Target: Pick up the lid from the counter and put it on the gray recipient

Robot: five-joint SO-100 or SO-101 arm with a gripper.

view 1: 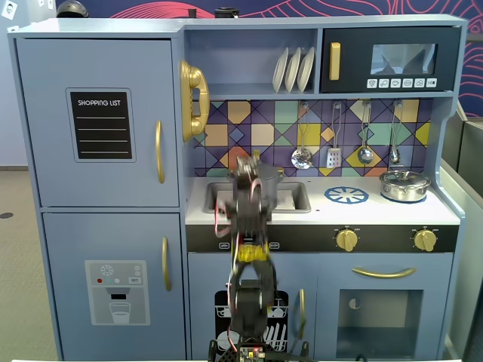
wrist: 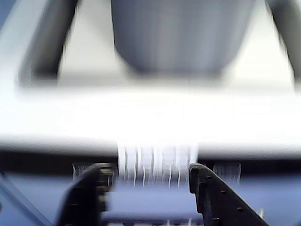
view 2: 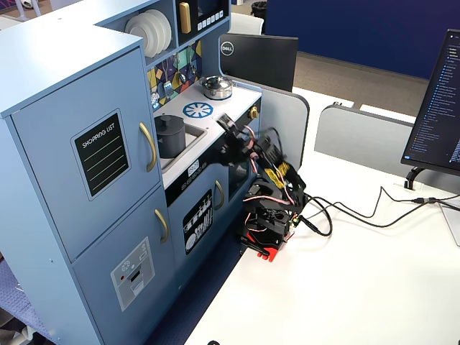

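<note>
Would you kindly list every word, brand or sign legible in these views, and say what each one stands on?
"SHOPPING LIST": chalkboard panel on the fridge door, in both fixed views.
"DELL": back of the black monitor, read from its logo.
Microwave buttons, oven door graphic, right-hand screen text: too small to read.

Wrist view is all motion blur: the pot (wrist: 181,35) is a gray smear cut off at the top edge, both fingers (wrist: 214,200) cut off below. In a fixed view, the blurred arm (view 1: 249,219) hides the sink (view 1: 294,197) and pot. Lid can be made out in the other fixed view.
</note>
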